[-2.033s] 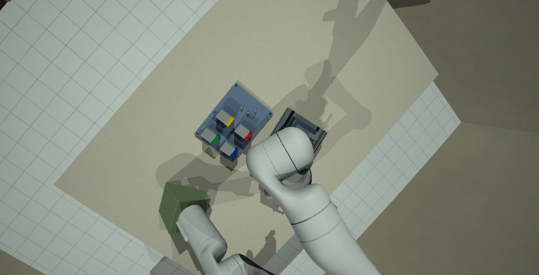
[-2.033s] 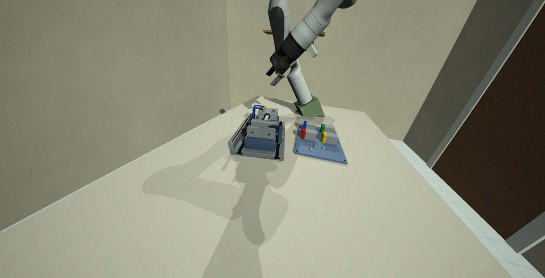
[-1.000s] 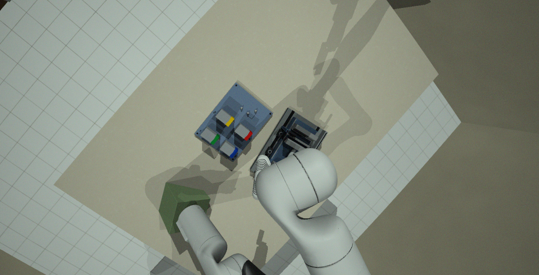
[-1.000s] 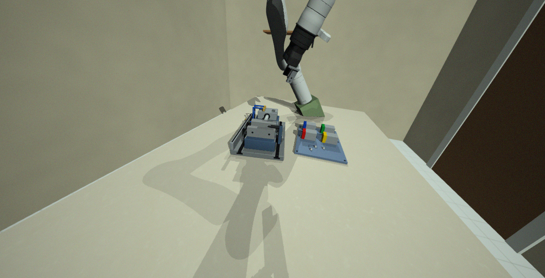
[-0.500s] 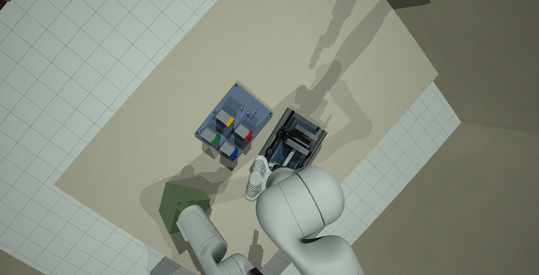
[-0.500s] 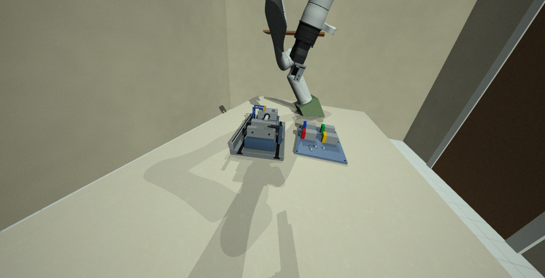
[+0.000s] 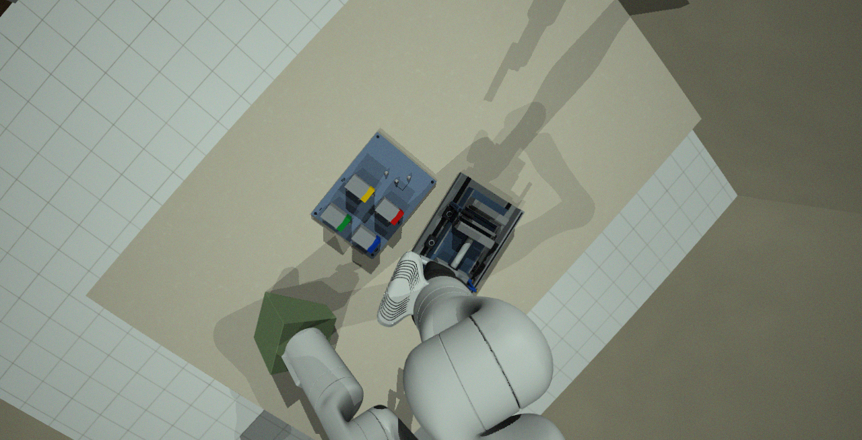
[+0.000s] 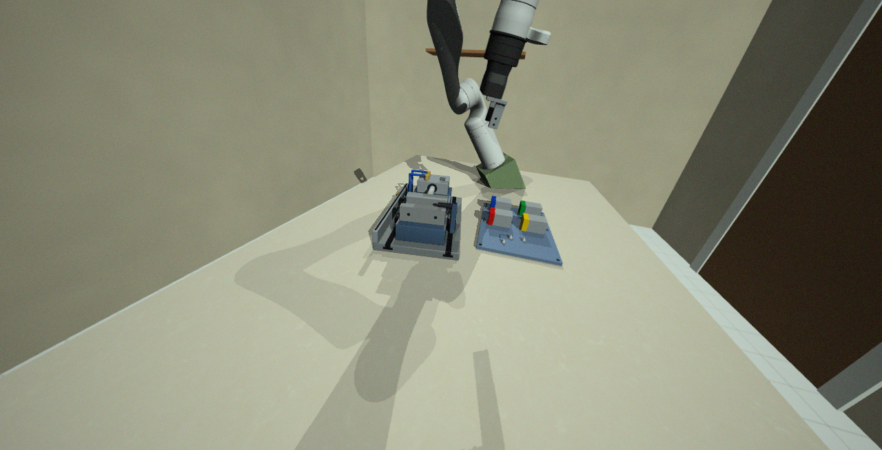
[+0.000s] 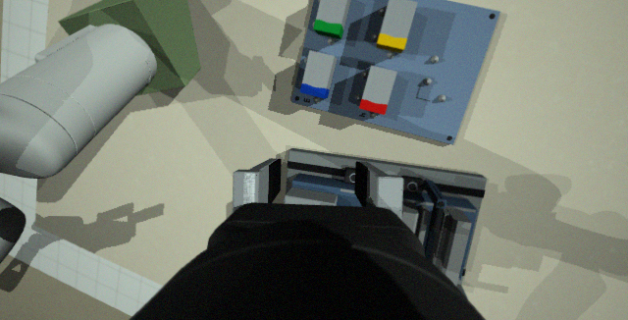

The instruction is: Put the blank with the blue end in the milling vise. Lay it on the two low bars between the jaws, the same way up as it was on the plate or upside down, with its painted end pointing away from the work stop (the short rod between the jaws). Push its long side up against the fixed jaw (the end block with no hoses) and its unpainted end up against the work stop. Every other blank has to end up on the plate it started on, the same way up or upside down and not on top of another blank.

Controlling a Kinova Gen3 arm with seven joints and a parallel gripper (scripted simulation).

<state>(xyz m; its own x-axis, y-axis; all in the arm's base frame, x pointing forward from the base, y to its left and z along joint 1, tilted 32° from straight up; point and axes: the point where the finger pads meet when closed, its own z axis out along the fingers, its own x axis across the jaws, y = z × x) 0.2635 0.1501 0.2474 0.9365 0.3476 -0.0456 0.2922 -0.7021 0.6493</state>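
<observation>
Blue-tipped, your blank (image 9: 317, 76) sits on the plate (image 9: 466, 60) at the corner nearest the milling vise (image 9: 442, 202), while your gripper (image 9: 318, 185) hangs empty, fingers spread wide for grasping, high above that vise.

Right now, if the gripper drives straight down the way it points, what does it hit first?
Likely the milling vise: the open, empty gripper points down over its hose end, not the blue-ended blank. Depth is unclear.

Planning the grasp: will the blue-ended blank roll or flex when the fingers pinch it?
Probably neither. The blue-ended blank looks like a flat-sided rectangular bar, so it should sit still and stay rigid. Its smooth grey faces may be slippery; the open gripper should close squarely across its long sides.
</observation>
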